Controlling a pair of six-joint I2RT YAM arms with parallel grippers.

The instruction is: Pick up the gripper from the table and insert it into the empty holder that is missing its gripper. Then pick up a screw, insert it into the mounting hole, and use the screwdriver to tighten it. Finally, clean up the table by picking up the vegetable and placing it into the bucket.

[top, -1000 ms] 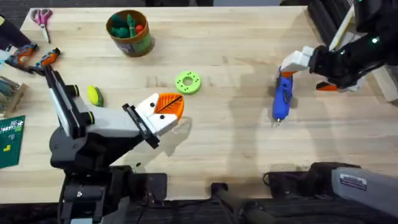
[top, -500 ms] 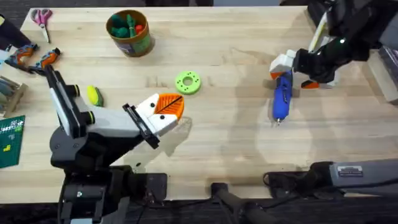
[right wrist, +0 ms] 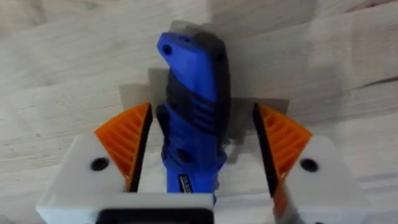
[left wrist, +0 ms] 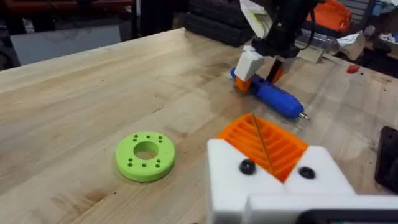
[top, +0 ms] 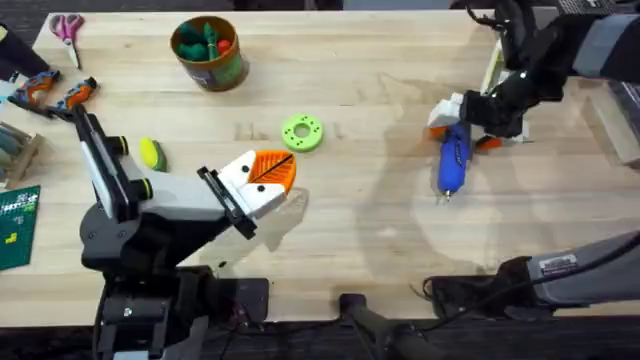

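Straddling the blue screwdriver (right wrist: 189,118) at its butt end, the right gripper (right wrist: 202,146) has its orange pads (right wrist: 124,140) spread wide to either side of the handle, not yet touching it, while the tool lies flat on the table (top: 380,220) well to the right of the green disc (top: 301,132). It looks like a stiff, fairly light plastic body, smooth and rounded enough to roll or twist, so I'd judge the ribbed dark grip section the place to clamp. Near the disc, the left gripper (top: 268,172) shows its two orange pads pressed together on nothing.
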